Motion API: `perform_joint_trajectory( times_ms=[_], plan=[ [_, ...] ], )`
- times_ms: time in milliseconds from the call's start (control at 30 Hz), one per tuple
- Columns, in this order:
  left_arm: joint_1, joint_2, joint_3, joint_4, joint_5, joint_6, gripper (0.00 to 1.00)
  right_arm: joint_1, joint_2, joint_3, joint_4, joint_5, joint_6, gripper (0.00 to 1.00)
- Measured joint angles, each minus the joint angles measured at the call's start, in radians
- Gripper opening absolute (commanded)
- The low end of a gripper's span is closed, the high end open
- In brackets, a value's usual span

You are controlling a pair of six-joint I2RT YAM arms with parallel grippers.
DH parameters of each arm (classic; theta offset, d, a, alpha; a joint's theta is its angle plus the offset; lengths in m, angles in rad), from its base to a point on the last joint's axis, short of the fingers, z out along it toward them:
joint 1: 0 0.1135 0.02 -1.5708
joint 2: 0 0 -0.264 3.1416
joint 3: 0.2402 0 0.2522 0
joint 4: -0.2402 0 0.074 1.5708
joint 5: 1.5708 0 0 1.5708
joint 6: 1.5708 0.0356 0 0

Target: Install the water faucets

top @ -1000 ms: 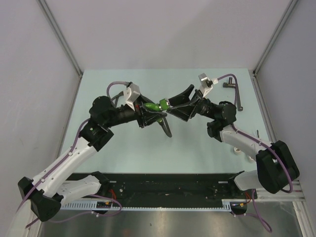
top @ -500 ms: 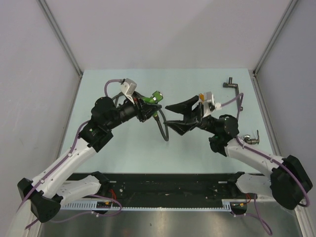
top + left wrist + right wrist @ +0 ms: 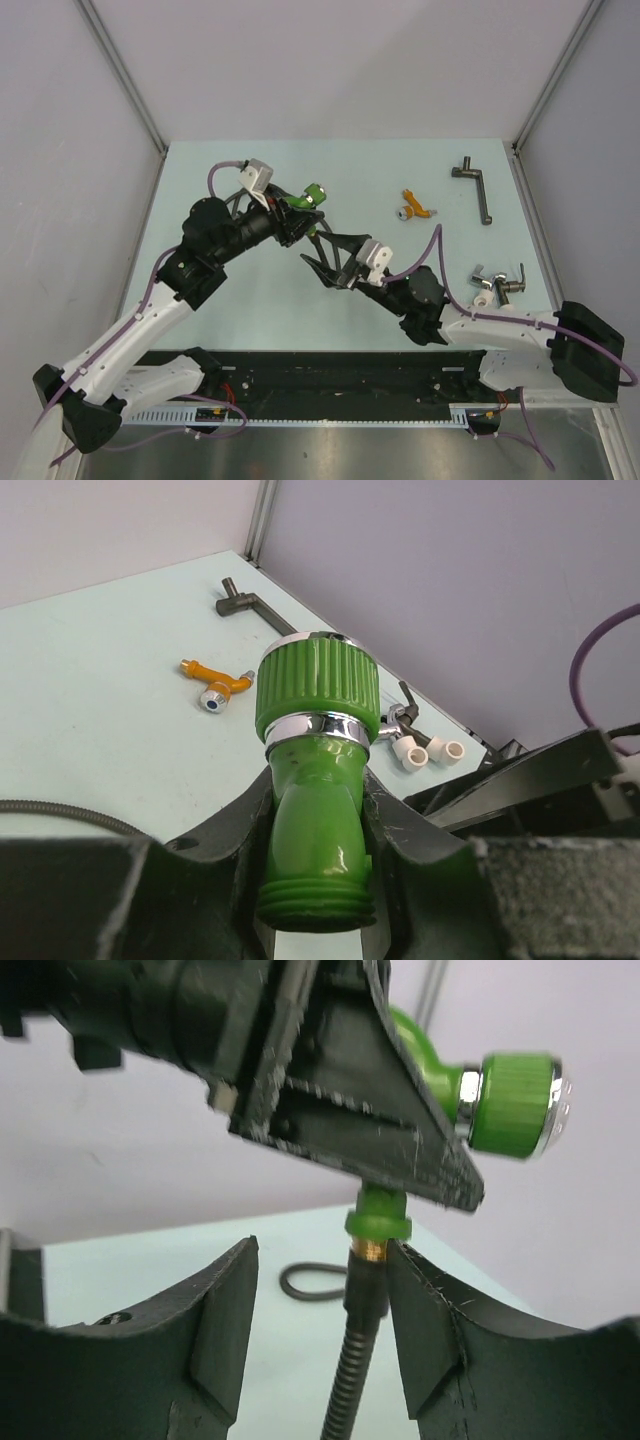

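- Nearest to the arm bases, on the right side of the pale green worktop, a grey lever fitting lies with a few short white tube pieces just beside it.
- Slightly farther in, near the middle, the right hand is raised off the worktop and reaches toward the left hand. Its two fingers stand apart and grip nothing.
- Between those fingers runs the black hose, ribbed and nearly upright. It sits much closer to one finger than to the other, and I cannot tell whether it touches that finger.
- At its top the hose carries a green collar with a brass ring just under it. The collar disappears behind a finger of the left hand. Lower down, a loop of the hose lies on the worktop.
- Just beyond, the left hand is closed on the green faucet, with a finger pressed to each side of its smooth bent body.
- The green faucet is held in the air above the middle of the worktop. Its ribbed green cap, edged with silver rings, sticks out past the fingertips toward the far right.
- Farther back and right of centre, the orange faucet lies flat on the worktop, well apart from both hands, with its silver end turned toward the left hand.
- Farthest of all, a dark metal rod with a short crosspiece at one end lies near the far right corner.
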Motion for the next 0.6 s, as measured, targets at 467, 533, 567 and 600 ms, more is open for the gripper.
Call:
perform_joint_trajectory(
  times_ms=[467, 533, 567, 600],
  plan=[
    [0.000, -0.007, 0.000, -0.011, -0.005, -0.009, 0.00, 0.040, 0.129, -0.020, 0.163, 0.238, -0.106, 0.42],
    [0.000, -0.007, 0.000, -0.011, -0.005, -0.010, 0.00, 0.040, 0.135, -0.020, 0.179, 0.243, -0.109, 0.40],
    [0.000, -0.007, 0.000, -0.011, -0.005, -0.010, 0.00, 0.040, 0.139, -0.020, 0.184, 0.244, -0.109, 0.40],
    [0.000, -0.007, 0.000, -0.011, -0.005, -0.010, 0.00, 0.041, 0.142, -0.020, 0.189, 0.244, -0.111, 0.40]
  ],
)
